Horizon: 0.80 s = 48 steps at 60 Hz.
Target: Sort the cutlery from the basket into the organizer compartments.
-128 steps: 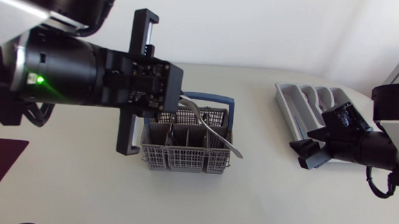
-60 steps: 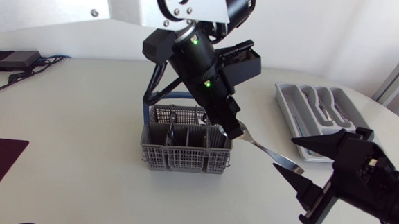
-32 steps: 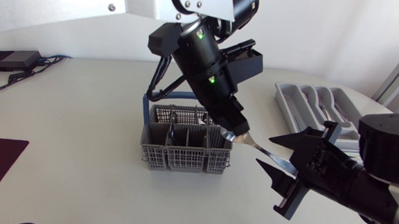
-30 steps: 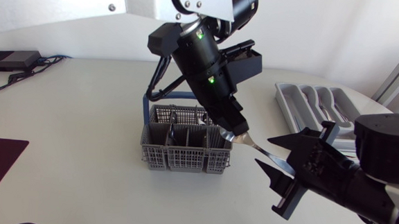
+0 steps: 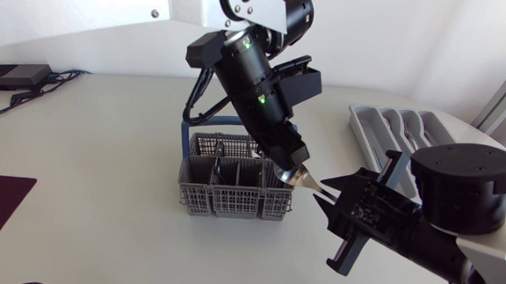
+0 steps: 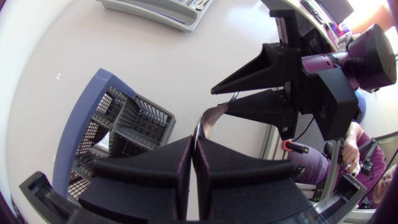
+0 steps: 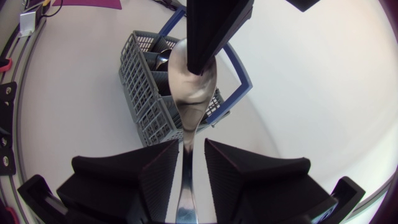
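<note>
My left gripper (image 6: 194, 140) is pressed tight on the spoon (image 7: 189, 81), its two matte black wedge fingers pinching the bowl end so that only a thin edge of metal shows between them in the left wrist view. The spoon is smooth, polished steel with an oval bowl that narrows into a slim, flat handle. It hangs in the air just past the near right corner of the basket (image 5: 232, 198), clear of the surface (image 5: 103, 150). The handle runs out between the fingers of my right gripper (image 7: 191, 144). These stand narrowly apart on either side of it, with a sliver of gap showing, so they are not clamped on it. The basket is grey plastic lattice, box-shaped and split into small square cells, with a blue hoop handle (image 5: 186, 133) arching over its far side. The organizer (image 5: 368, 136) is a shallow, pale grey moulded tray with long, rounded compartments. It sits well apart from the basket, toward the far right of the surface, with shiny metal pieces (image 5: 412, 130) lying in it.
</note>
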{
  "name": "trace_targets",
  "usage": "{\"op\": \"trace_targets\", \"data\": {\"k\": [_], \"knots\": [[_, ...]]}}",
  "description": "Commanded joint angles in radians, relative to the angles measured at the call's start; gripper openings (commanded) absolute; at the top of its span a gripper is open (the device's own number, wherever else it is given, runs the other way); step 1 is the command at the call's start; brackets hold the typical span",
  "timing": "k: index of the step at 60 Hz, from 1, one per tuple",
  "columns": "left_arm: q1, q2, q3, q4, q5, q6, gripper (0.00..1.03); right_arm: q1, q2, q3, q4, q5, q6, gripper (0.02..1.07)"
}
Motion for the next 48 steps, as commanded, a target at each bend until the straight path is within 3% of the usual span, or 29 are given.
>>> {"op": "trace_targets", "data": {"k": [1, 11, 35, 43, 48], "knots": [[0.007, 0.021, 0.044, -0.020, 0.020, -0.031, 0.03, 0.012, 0.013, 0.018, 0.023, 0.014, -0.027, 0.27], [0.005, 0.027, 0.052, -0.034, 0.031, -0.031, 0.03, 0.022, 0.013, 0.015, 0.032, 0.034, -0.031, 0.12], [0.016, 0.050, 0.093, -0.063, 0.068, -0.048, 0.04, 0.019, 0.016, -0.002, 0.033, 0.036, -0.028, 0.08], [0.030, 0.049, 0.121, -0.065, 0.103, -0.052, 0.24, 0.021, 0.014, -0.008, 0.026, 0.034, -0.024, 0.08], [0.054, 0.049, 0.153, -0.063, 0.137, -0.057, 0.53, 0.021, 0.011, -0.011, 0.019, 0.034, -0.022, 0.08]]}}
